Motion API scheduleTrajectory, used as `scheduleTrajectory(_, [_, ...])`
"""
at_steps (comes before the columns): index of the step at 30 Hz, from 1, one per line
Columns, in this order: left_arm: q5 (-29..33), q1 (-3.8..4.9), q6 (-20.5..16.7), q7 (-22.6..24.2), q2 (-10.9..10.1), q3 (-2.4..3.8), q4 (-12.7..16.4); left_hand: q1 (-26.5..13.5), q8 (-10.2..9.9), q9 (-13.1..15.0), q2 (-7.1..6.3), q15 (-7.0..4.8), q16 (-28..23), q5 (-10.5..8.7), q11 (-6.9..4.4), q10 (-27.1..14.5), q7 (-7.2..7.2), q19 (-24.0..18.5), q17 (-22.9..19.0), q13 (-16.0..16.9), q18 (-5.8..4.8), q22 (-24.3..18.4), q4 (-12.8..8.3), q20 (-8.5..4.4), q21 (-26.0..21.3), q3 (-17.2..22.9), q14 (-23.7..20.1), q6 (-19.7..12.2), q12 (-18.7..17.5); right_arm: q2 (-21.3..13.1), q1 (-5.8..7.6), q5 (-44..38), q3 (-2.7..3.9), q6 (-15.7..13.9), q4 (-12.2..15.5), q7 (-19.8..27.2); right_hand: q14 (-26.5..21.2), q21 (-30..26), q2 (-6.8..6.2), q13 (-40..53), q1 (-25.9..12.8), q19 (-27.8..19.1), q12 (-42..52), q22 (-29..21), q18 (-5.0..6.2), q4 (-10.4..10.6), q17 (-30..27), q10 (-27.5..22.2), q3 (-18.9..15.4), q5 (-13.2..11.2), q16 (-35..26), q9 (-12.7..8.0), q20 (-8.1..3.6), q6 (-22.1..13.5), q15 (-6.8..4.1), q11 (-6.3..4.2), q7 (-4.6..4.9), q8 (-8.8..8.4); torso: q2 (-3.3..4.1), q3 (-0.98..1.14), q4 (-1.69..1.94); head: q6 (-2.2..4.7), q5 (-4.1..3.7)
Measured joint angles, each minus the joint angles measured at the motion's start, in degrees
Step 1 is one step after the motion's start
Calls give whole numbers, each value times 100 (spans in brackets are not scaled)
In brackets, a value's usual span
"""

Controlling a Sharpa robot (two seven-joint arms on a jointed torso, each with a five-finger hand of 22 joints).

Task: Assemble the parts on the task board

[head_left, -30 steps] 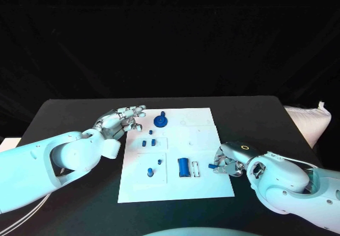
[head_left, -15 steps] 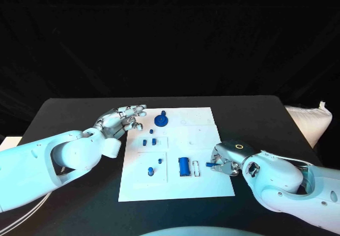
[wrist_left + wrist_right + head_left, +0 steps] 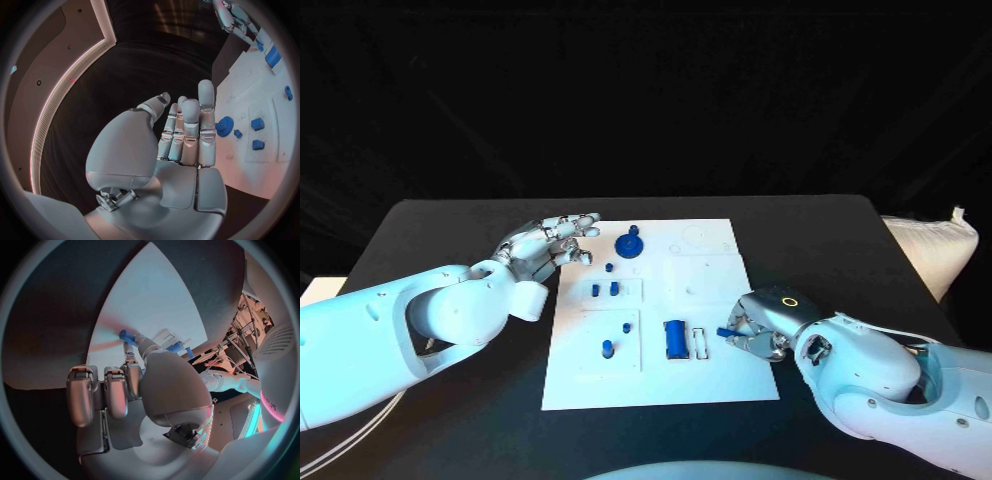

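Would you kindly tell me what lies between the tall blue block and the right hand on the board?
In the head view, a small pale slot sits between the blue block and the right hand, which holds a small blue part.

1. My left arm reaches in from the left, its hand [image 3: 545, 243] raised with the palm open and nothing in it
2. In the left wrist view I see that hand's fingers [image 3: 189, 131] stretched out nearly straight and close side by side
3. My right arm bends in from the lower right, its hand [image 3: 764, 327] curled, pinching a small blue part [image 3: 127, 336] at its fingertips
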Motion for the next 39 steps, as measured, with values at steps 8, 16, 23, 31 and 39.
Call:
scheduleTrajectory(8, [-6,0,0,0,-2,0,5,0,0,0,0,0,0,0,0,0,0,0,0,0,0,0,0,0,0,0,0,0,2,-45,-37,809,-17,-474,175,-70,0,0,-144,-480,-302,0,4,0,0,116,0,2,142,15,20,8,0,37,-1,-2,1,0,4,0,2,-15,9])
scheduleTrajectory(16, [-9,-1,0,0,-3,0,12,0,0,0,0,0,0,0,0,0,0,0,1,0,0,1,0,0,0,0,0,0,2,-42,-31,1547,-9,-794,245,-114,-1,27,-295,-444,-520,0,66,-1,0,233,-1,86,114,232,20,10,0,150,-3,-85,-70,0,5,0,-1,-34,10])
scheduleTrajectory(23, [-10,-1,0,0,-3,-1,17,0,0,0,0,0,0,0,0,0,0,0,1,0,0,1,0,0,0,0,0,0,2,40,-30,1922,-8,-930,263,-138,-1,27,-404,-444,-659,0,86,4,0,328,-2,116,50,486,37,20,0,197,-3,-115,-75,1,3,0,0,-38,5])
scheduleTrajectory(31, [-11,-1,1,-1,-2,-1,23,0,0,0,0,0,0,0,0,-41,0,0,-10,0,0,1,0,0,0,0,0,0,2,162,-29,2116,-8,-937,176,-162,-1,27,-477,-445,-827,0,130,3,0,477,-2,96,-98,897,43,54,-44,295,-44,-137,-111,35,1,-7,3,-33,5])
scheduleTrajectory(39, [-12,-1,2,-6,-4,-1,34,0,0,0,0,0,0,0,1,-41,0,0,-10,0,0,1,0,0,0,0,0,0,2,339,-27,2201,-7,-908,82,-177,-1,27,-464,-445,-899,0,130,3,0,540,-2,96,-162,953,43,90,-43,352,-44,-137,-128,60,3,-4,4,-38,19])
